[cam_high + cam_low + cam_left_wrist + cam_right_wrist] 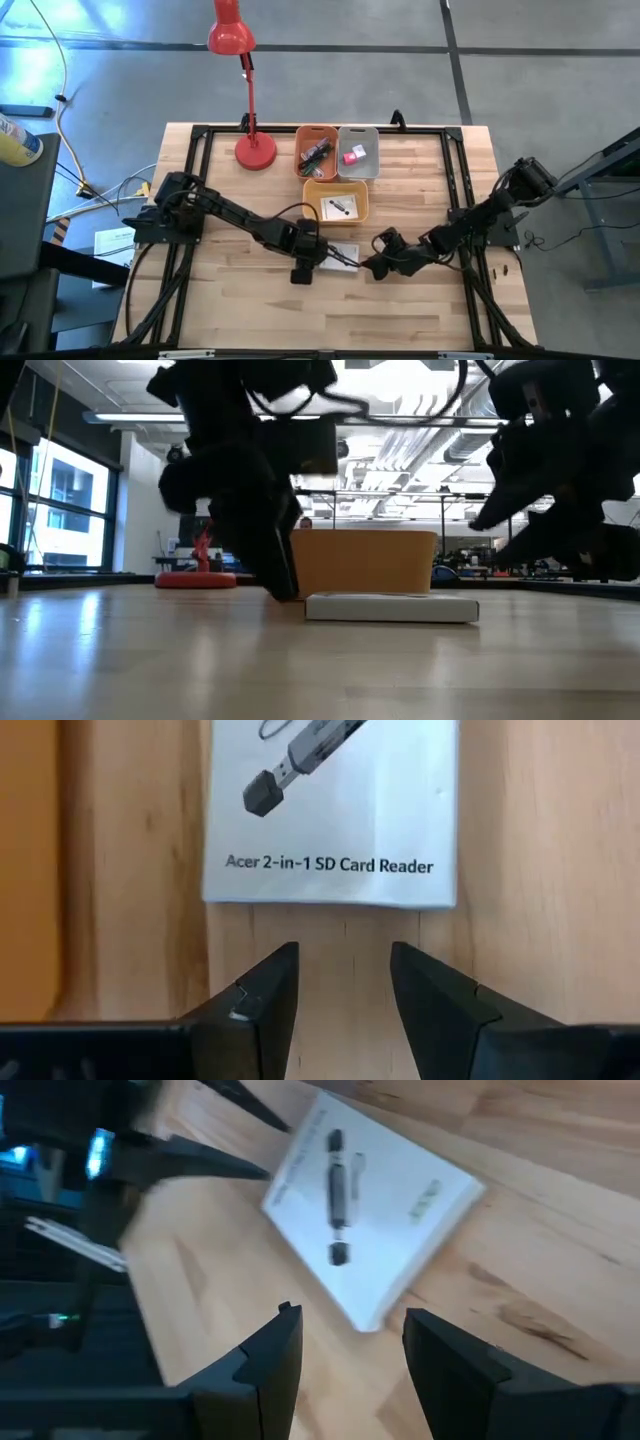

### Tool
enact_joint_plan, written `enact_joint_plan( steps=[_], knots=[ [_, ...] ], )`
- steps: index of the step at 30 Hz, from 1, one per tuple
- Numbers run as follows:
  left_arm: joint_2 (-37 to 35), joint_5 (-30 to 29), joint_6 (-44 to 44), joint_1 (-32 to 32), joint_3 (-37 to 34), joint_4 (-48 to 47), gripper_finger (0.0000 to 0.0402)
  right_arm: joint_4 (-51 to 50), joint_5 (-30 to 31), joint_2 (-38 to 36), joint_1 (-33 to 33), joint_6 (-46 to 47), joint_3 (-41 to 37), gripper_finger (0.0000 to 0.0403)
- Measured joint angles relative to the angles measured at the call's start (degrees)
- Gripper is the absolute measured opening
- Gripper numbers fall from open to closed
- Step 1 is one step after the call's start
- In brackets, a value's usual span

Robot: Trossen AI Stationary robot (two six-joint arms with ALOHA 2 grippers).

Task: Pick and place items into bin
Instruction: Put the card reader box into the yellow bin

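A flat white box printed with a card reader lies on the table between my two grippers (340,255) (392,607) (330,810) (370,1210). My left gripper (306,268) (345,955) is open and low over the table, just off the box's left end. My right gripper (368,266) (350,1320) is open too, off the box's right side, with one box corner ahead of its fingers. A second white card (338,208) lies in the yellow bin (360,212). A red-pink cube (350,156) sits in the grey bin (372,140). Dark small items (314,153) fill the orange bin (300,138).
The three bins stand together at the far middle of the table, the yellow one right behind the box (365,560). A red desk lamp (255,150) stands left of the bins. A black frame (200,135) runs around the table.
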Motion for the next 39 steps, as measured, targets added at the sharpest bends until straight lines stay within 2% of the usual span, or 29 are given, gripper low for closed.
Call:
enact_joint_plan(
  steps=[11, 18, 39],
  knots=[
    [-4.3, -1.1, 7.0, -0.4, 0.1, 4.1, 0.0149, -4.5, -5.6, 1.6, -3.5, 2.3, 0.0, 0.0165],
    [-3.6, -0.8, 9.1, -0.4, 0.0, 5.9, 0.0149, 0.7, -9.0, 6.2, -5.9, 3.6, 0.0, 0.0165],
    [0.6, -0.2, 8.4, -0.3, 0.1, 5.3, 0.0149, 2.7, -9.5, 7.6, -6.5, 6.2, 0.1, 0.0165]
  ],
)
